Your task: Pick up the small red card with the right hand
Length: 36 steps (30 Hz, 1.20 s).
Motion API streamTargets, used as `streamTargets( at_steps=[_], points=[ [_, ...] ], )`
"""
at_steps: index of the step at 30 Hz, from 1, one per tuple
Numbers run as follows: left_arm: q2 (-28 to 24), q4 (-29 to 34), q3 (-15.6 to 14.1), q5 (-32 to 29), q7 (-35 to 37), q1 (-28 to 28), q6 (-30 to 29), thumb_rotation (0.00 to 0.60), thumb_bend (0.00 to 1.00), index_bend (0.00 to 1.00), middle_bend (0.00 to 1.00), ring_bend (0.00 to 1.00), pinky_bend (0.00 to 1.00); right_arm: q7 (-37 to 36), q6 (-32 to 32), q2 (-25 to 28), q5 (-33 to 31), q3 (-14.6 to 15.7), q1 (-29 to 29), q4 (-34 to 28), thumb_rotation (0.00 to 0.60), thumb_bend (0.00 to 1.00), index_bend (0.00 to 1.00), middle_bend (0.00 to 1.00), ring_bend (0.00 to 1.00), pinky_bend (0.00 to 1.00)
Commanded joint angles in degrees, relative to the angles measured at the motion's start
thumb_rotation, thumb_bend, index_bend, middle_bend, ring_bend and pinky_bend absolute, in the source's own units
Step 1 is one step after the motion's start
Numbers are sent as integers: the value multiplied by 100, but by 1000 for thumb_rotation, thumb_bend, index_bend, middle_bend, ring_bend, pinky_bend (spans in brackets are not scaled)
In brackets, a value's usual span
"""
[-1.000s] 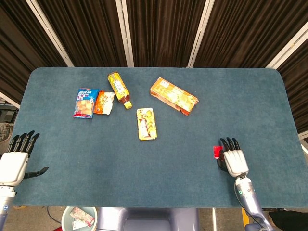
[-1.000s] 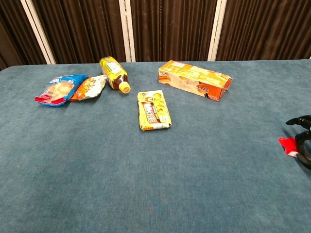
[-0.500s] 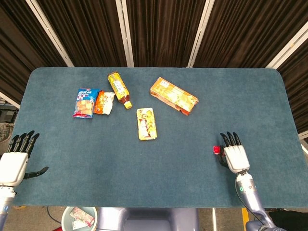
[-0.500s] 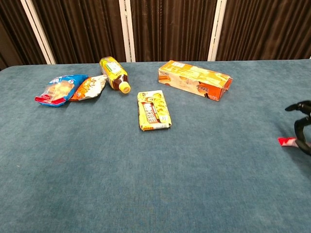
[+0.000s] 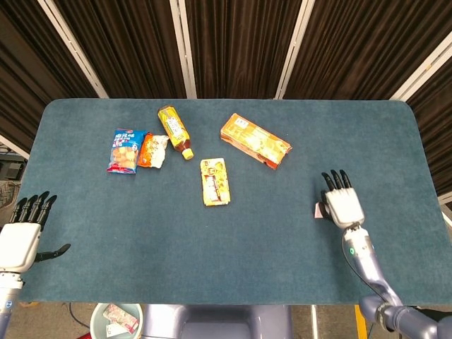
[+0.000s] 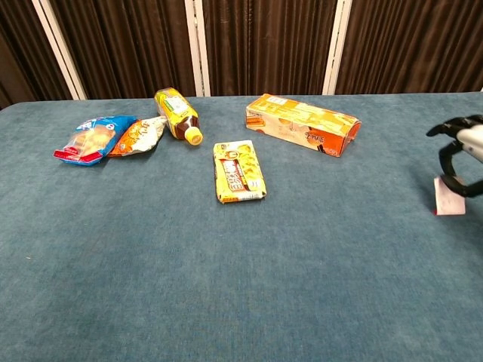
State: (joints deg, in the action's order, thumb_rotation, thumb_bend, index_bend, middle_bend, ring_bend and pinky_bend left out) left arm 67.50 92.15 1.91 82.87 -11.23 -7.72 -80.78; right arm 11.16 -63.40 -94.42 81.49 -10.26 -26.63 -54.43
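My right hand [image 5: 341,205] hangs above the table's right side with its fingers pointing away from me. It pinches the small red card [image 6: 450,197], which dangles below the hand [image 6: 462,154] in the chest view, clear of the cloth, turned so that mostly its pale face shows. In the head view only a pale sliver of the card [image 5: 318,210] peeks out at the hand's left edge. My left hand [image 5: 21,236] rests open at the front left corner, holding nothing.
On the blue table [image 5: 282,268] lie an orange box [image 5: 255,140], a yellow packet [image 5: 215,181], a bottle [image 5: 175,131] and two snack bags [image 5: 127,150] at the back left. A bin [image 5: 116,321] stands below the front edge.
My right hand has risen and moved away from me, lifting the card off the cloth. The card has turned from its red face to its pale one. The left hand has not moved.
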Motion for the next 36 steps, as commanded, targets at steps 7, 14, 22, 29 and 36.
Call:
streamTargets(
  at_steps=[7,14,22,29,36],
  points=[
    [25,-16,36,-131,-66,-1,36,501,56,0,0,0,0,-294,540,-271,-115,-309,-780,956,600,570,626,100,0,0],
    [0,1,28,-126,-36,21,6,496,55,0,0,0,0,-364,326,-209,-129,-422,-948,1014,600,571,626,100,0,0],
    [-65,6,6,-78,104,40,-12,496,58,0,0,0,0,121,-1148,602,33,-362,-207,-617,600,571,606,88,0,0],
    [-134,61,-47,60,203,53,-52,498,56,0,0,0,0,883,-2585,1826,138,177,1168,-3248,600,571,592,82,0,0],
    [-130,106,-125,276,135,92,-178,494,55,0,0,0,0,181,-3336,2045,449,757,2037,-3389,600,562,581,76,0,0]
  ],
)
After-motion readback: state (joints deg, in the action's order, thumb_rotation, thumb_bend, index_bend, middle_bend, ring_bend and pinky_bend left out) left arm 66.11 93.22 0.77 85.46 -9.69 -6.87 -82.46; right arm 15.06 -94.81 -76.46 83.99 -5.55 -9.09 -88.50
